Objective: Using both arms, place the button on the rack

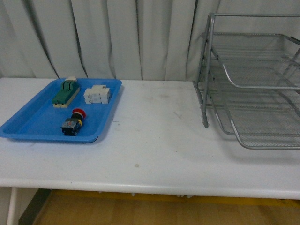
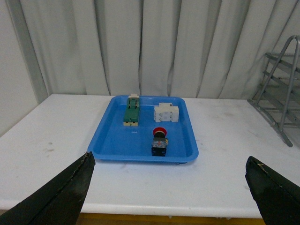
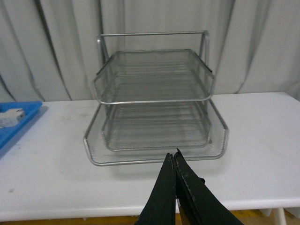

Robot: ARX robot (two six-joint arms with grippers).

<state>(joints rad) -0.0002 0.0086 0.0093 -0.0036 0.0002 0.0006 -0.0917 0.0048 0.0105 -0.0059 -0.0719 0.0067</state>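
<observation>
Front view shows neither arm, so I go by the wrist cameras for both. The left gripper is spread wide with nothing between its fingers. Only the two dark fingertips show, at the lower corners of that picture, and the rest of the arm is cut off. The right gripper is pinched together, tips touching, holding nothing. It hangs just in front of the rack, and I see only its fingers.

The button lies on its side in the blue tray, near the tray's front edge, with the red cap pointing toward the curtain. Its body is dark with blue and yellow bits, too small to read. Behind it in the same tray are a green-topped block and a white block, set side by side and apart from the button.

The tray is on the left of the white table and the rack is on the right, well apart. In the front view the rack's right side runs out of the picture, and its tiers look bare as far as I can see. The right wrist view catches only a corner of the tray with the white block. The button is out of that picture.
</observation>
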